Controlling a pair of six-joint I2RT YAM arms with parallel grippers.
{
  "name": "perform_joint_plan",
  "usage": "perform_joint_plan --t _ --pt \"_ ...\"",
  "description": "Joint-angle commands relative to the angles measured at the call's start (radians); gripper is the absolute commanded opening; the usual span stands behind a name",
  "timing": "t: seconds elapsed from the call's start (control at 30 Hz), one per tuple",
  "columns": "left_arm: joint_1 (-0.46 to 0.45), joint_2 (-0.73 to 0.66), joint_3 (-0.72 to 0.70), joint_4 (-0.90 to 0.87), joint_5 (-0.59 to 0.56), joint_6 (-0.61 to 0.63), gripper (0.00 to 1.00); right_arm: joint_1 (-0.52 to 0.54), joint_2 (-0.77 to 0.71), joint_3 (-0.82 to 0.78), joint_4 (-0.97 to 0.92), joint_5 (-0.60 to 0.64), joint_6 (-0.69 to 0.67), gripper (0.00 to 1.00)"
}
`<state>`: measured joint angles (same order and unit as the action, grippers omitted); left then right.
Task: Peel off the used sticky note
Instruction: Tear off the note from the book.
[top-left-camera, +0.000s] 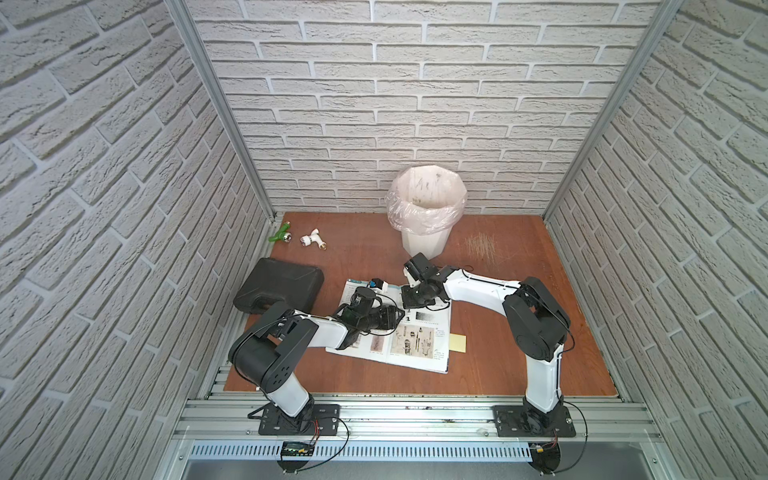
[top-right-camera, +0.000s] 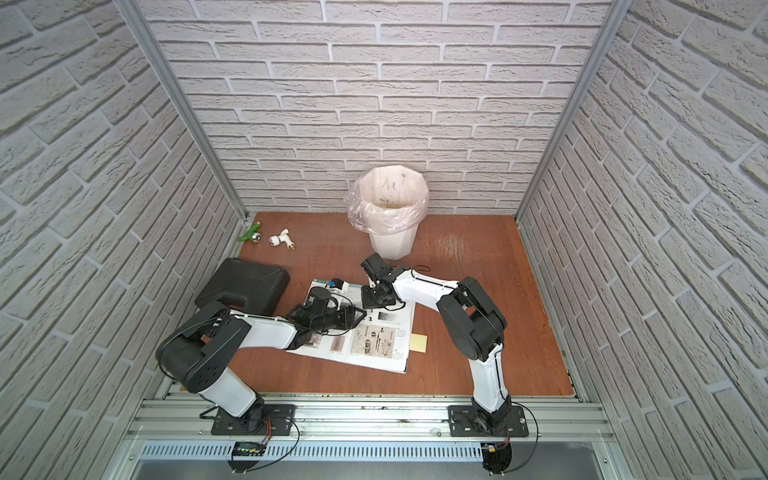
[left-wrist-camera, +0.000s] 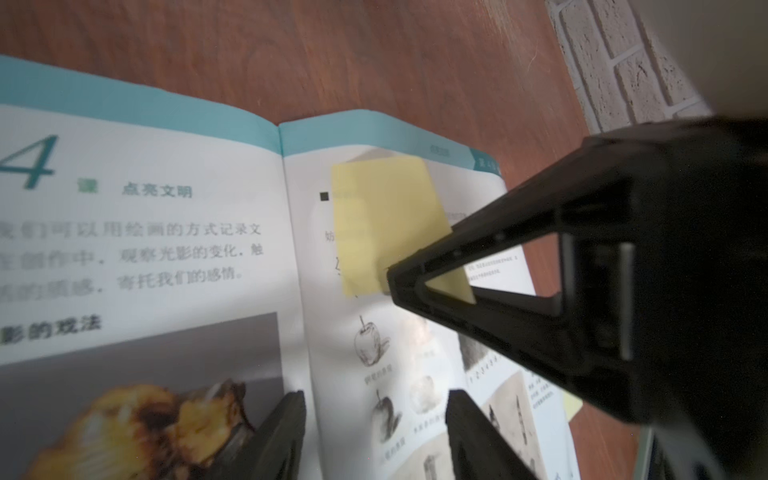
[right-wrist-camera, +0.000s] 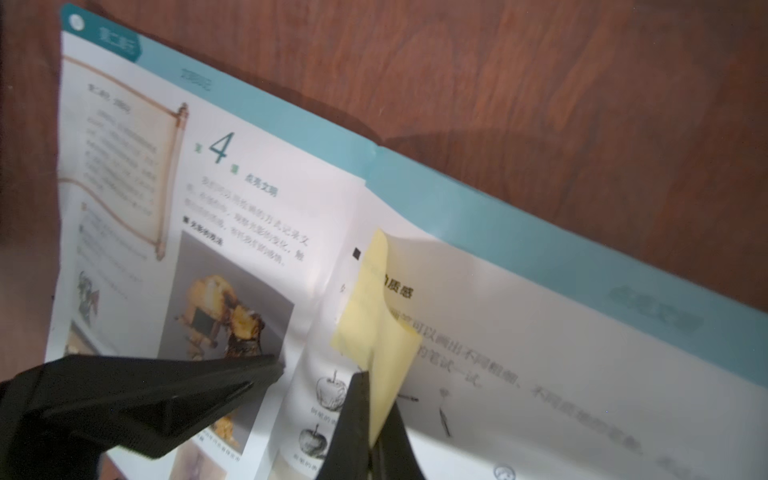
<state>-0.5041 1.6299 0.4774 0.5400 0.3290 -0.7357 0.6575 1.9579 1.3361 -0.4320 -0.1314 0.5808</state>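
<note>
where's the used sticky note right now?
In the right wrist view, the used sticky note is on the open book's right page beside the spine, partly lifted, its edge pinched by the right gripper.

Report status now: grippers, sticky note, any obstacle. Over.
Right gripper shut on the used sticky note, one edge lifted off the book. Left gripper open, low over it. Nothing blocking.

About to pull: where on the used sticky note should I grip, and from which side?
Grip the used sticky note by its lifted edge beside the apple sketches, from the right arm's side: that edge curls off the book; the right gripper is shut on it.
</note>
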Motion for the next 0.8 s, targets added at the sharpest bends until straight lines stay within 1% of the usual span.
perform_joint_plan --t 0.0,0.43,0.77 --pt "-0.004 0.059 -0.066 -0.246 -0.025 -0.013 0.46 0.014 -0.084 -0.029 0.042 -0.034 0.035 0.03" --pt "-0.004 0.059 -0.071 -0.245 -0.026 -0.013 0.46 -0.012 -0.193 -0.083 0.059 -0.024 0.044 0.03" --pt "-0.003 0.083 -0.075 -0.228 -0.029 -0.014 0.46 -0.046 -0.231 -0.095 0.054 -0.030 0.032 0.03"
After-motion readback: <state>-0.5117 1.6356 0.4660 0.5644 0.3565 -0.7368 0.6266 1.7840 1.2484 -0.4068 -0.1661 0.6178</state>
